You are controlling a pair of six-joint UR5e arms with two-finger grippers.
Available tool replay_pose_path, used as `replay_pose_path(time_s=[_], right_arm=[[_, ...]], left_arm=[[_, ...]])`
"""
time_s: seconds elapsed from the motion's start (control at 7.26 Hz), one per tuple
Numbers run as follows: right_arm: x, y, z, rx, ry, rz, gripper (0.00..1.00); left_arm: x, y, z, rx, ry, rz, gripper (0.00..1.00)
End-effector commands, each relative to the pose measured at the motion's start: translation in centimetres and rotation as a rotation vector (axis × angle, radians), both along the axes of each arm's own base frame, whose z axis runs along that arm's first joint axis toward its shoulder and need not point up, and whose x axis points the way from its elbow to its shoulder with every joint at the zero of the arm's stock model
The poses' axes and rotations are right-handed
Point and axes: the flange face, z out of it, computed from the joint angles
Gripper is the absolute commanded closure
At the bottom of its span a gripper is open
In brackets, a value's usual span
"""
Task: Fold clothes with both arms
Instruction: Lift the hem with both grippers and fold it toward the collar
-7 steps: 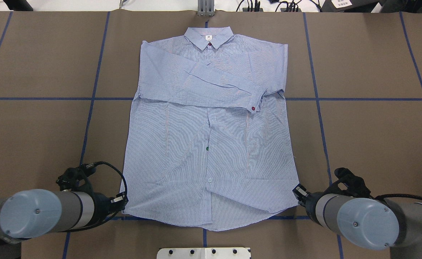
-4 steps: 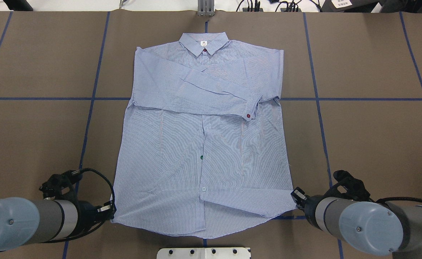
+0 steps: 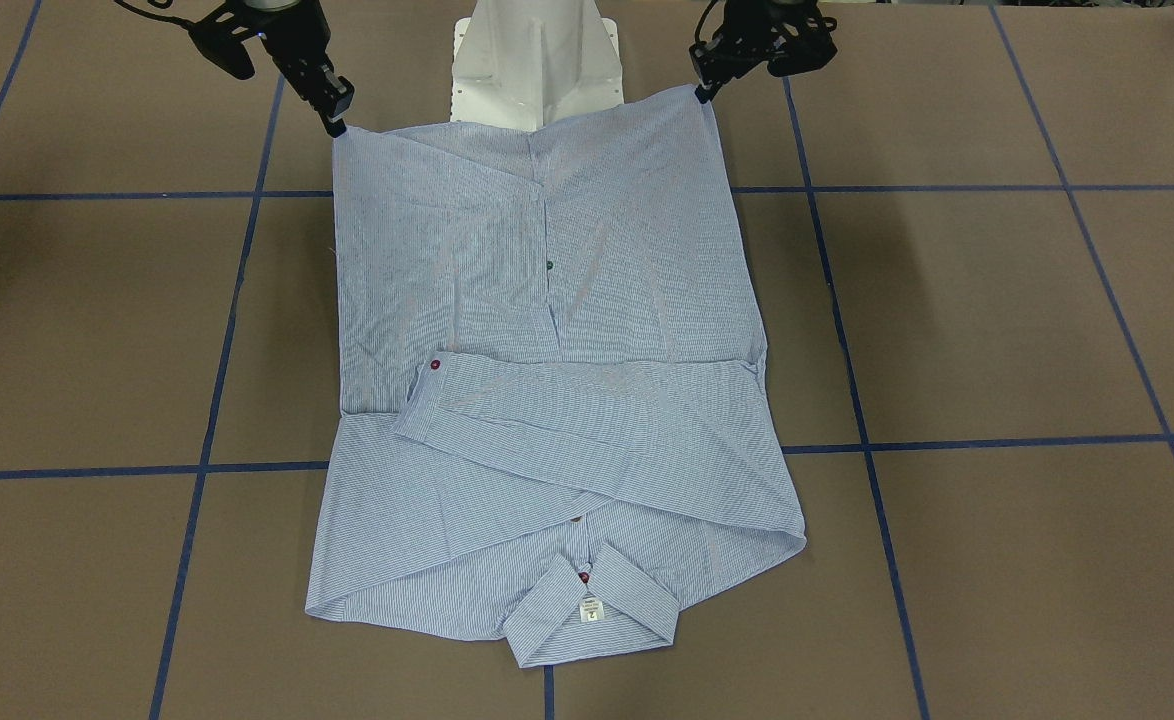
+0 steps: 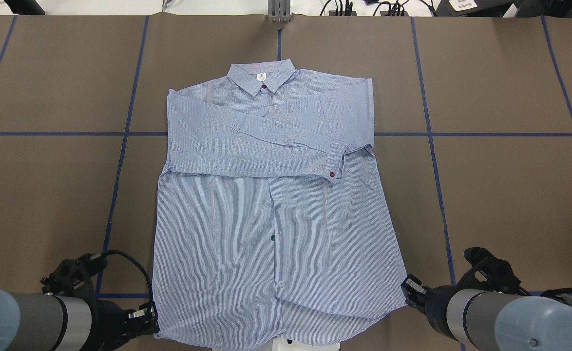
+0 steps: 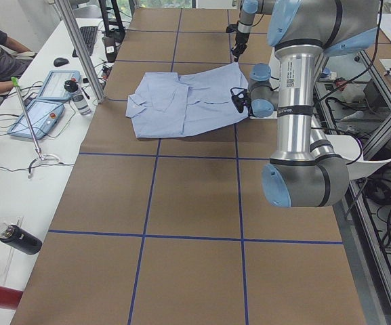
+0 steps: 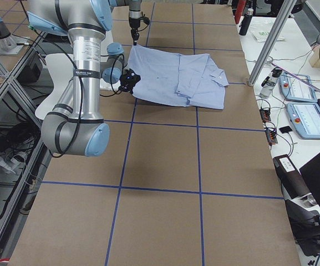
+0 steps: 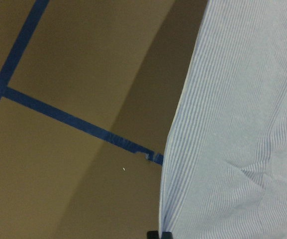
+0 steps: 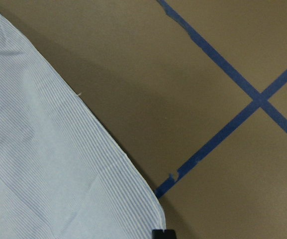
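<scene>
- The left pincer (image 3: 700, 93) and the right pincer (image 3: 337, 122) each clench one hem corner of the striped shirt (image 4: 266, 229), at the near edge of the worktop (image 4: 510, 195).
- The thin cloth seems light, limp and easy to wrinkle, so these hem corners look like good holds.
- Farther away, the crossed sleeves (image 4: 266, 144) and the collar (image 4: 261, 78) lie flat.

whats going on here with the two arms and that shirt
The robot is folding a striped shirt that lies face up on the table. The left gripper and the right gripper each pinch one bottom hem corner, at the end nearest the robot's base. Both sleeves are already folded across the chest, with the collar at the far end. Over the last second they have dragged the shirt toward the robot. The bottom is not yet folded up.
</scene>
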Motion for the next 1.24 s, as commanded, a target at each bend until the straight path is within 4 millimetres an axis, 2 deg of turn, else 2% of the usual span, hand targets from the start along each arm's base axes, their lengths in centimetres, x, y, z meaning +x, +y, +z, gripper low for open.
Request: replay_pose_path(time_s=[0.0, 0.14, 0.28, 0.41, 0.55, 0.69, 0.83, 0.96, 1.1], right_arm=[[1.4, -3.4, -2.3, -0.002, -0.056, 0.075, 1.00], [1.5, -6.3, -3.2, -0.043, -0.065, 0.099, 1.00], [1.4, -10.1, -5.2, -0.038, -0.056, 0.107, 1.00], [1.8, -13.5, -7.5, 0.002, -0.028, 0.103, 1.00], [2.7, -16.3, -8.6, 0.009, -0.003, 0.112, 1.00], [4.3, -19.1, -8.2, -0.007, 0.005, 0.121, 1.00], [5.1, -21.5, -7.9, -0.014, 0.011, 0.128, 1.00], [5.1, -23.5, -7.5, -0.026, 0.027, 0.157, 1.00], [5.6, -24.8, -7.6, -0.027, 0.026, 0.188, 1.00]], left_arm=[[-2.5, -5.4, -2.8, 0.014, 0.067, -0.108, 1.00], [-4.2, -8.2, -2.8, 0.067, 0.063, -0.157, 1.00], [-5.5, -11.4, -2.6, 0.103, 0.052, -0.199, 1.00], [-6.3, -14.7, -1.6, 0.164, 0.024, -0.189, 1.00], [-7.4, -18.2, -0.9, 0.181, 0.009, -0.199, 1.00], [-7.5, -19.8, 0.1, 0.167, -0.005, -0.205, 1.00], [-7.5, -20.2, 0.2, 0.166, -0.009, -0.216, 1.00], [-7.9, -20.6, 0.1, 0.166, -0.010, -0.225, 1.00], [-8.1, -22.0, -0.2, 0.164, -0.009, -0.247, 1.00]])
